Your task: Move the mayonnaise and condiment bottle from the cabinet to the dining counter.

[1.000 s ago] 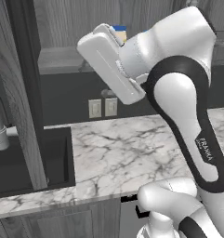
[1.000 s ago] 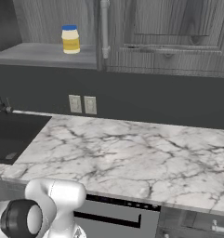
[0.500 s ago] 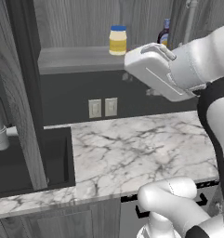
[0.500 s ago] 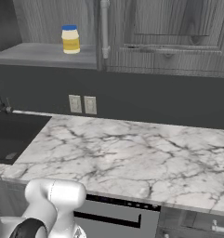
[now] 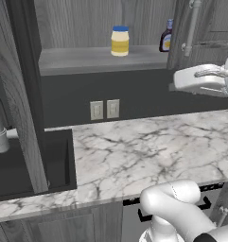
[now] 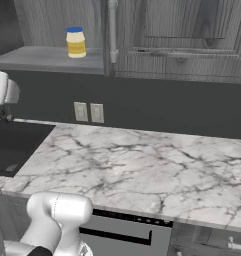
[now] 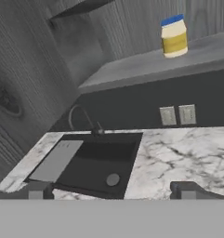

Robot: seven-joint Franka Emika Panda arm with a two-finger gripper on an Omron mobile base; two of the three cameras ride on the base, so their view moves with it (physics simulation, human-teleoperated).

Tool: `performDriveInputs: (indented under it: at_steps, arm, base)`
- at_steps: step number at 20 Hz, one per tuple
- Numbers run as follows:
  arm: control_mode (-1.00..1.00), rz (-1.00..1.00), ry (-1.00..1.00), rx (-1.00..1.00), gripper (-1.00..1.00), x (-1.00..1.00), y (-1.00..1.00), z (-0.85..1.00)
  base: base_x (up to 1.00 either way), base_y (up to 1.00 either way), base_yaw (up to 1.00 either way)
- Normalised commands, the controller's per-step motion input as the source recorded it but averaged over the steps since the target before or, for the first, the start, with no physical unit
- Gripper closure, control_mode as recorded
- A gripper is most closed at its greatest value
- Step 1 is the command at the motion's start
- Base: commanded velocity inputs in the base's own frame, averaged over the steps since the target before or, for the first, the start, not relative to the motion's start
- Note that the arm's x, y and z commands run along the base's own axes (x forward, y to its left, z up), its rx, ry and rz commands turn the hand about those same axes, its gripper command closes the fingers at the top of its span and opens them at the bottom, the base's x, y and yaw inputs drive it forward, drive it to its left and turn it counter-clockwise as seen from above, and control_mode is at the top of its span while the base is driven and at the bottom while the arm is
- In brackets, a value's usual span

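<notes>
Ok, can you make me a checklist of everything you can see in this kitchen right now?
Surface: marble worktop, bare, with a black sink set in it.
Job's things: mayonnaise and condiment bottle both upright on the cabinet shelf, apart from each other.
Clutter: nothing seen.
Grippers: gripper open, holding nothing, drawn back in front of the worktop.
Cables: nothing seen.
Surroundings: two wall sockets under the shelf, a faucet behind the sink, a closed cabinet door.
</notes>
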Motion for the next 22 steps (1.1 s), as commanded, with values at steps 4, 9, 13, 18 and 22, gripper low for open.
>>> performDriveInputs:
  at_steps: [4, 9, 13, 18, 22]
  arm:
    - [-1.00, 0.00, -0.18, -0.18, -1.00, -0.17, -0.62, 0.12]
    - [-1.00, 0.00, -0.17, -0.14, -1.00, -0.12, -0.63, 0.15]
    - [-1.00, -0.04, 0.00, -0.02, -1.00, 0.01, -0.61, 0.29]
    - [-1.00, -0.14, 0.00, 0.00, -1.00, 0.23, -0.54, 0.28]
    - [-1.00, -0.13, 0.00, 0.00, -1.00, 0.54, -0.38, 0.21]
  base:
    - [0.00, 0.00, 0.00]
    - [0.00, 0.00, 0.00]
    - [0.00, 0.00, 0.00]
    - [0.00, 0.00, 0.00]
    - [0.00, 0.00, 0.00]
